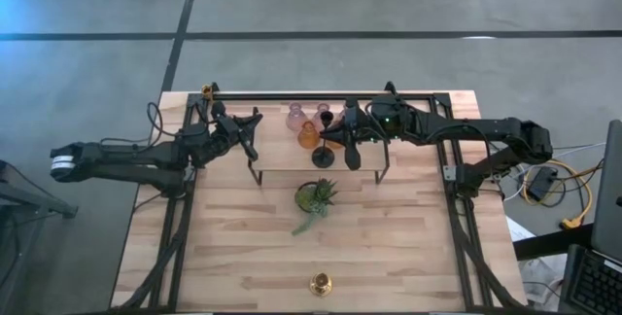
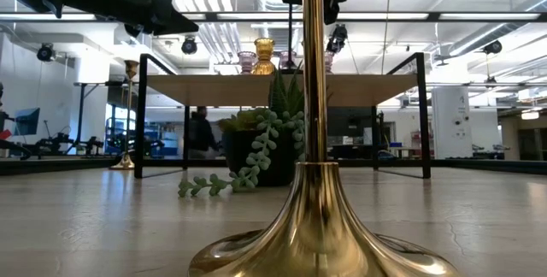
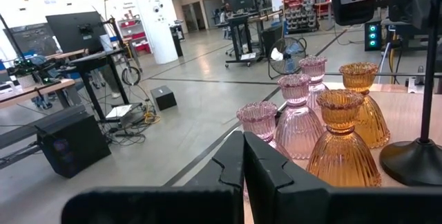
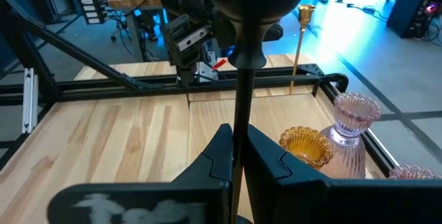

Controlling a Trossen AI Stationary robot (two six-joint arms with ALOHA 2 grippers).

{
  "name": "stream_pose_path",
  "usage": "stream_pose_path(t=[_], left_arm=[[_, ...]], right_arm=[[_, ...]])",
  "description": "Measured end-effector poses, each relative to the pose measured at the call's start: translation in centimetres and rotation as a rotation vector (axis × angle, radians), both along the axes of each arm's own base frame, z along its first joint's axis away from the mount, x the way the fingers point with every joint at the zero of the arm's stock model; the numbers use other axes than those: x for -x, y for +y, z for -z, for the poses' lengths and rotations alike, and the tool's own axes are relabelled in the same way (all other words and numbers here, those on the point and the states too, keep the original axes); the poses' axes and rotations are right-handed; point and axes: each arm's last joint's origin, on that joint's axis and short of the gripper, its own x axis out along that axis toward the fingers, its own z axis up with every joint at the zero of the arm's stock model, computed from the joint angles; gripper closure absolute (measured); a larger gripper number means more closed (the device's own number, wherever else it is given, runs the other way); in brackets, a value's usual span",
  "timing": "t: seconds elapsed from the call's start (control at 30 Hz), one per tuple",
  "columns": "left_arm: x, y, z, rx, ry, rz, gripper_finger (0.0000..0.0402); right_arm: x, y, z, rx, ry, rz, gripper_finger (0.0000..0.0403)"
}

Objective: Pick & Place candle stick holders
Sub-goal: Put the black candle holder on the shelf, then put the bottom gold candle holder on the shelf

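A pale wooden table stands on a grey concrete floor, with a black-framed raised shelf across its far half and an open workshop of benches and racks beyond. On that shelf the glass candle stick holders are clustered: three pale pink holders and two amber holders, close-packed and touching or nearly so. The black slim-stemmed holder stands just beside them on its round base. The right gripper is closed on the black holder's thin stem, one finger on each side of it, with the holder's cup above the fingers and an amber holder and a pink one just beyond. The left gripper hovers at the shelf's left end with its fingers pressed together and nothing between them; the pink and amber holders lie ahead of its fingertips, the nearest pink one a clear gap away from them. One brass holder stands alone at the table's near edge, well apart from both grippers, and fills the low view with its flared base. A second brass holder stands at the far left corner of the table, behind the left arm. A small green potted plant sits mid-table, in front of the shelf.
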Motion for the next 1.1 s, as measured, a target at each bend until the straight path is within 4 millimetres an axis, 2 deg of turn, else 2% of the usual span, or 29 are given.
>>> stream_pose_path(t=[0.23,0.63,0.83,1.1], left_arm=[[0.00,0.00,0.01,0.000,0.001,0.000,0.0394],[0.00,0.00,0.01,0.000,0.001,0.000,0.0394],[0.00,0.00,0.01,0.000,0.001,0.000,0.0394],[-0.01,0.00,0.01,0.000,0.001,0.000,0.0394]], right_arm=[[-0.13,-0.03,0.15,-0.001,0.010,0.001,0.0391],[-0.08,-0.02,-0.13,0.010,-0.011,0.000,0.0344],[-0.07,-0.03,-0.14,0.011,-0.011,0.003,0.0300],[-0.03,-0.14,-0.08,0.037,-0.002,0.029,0.0214]])
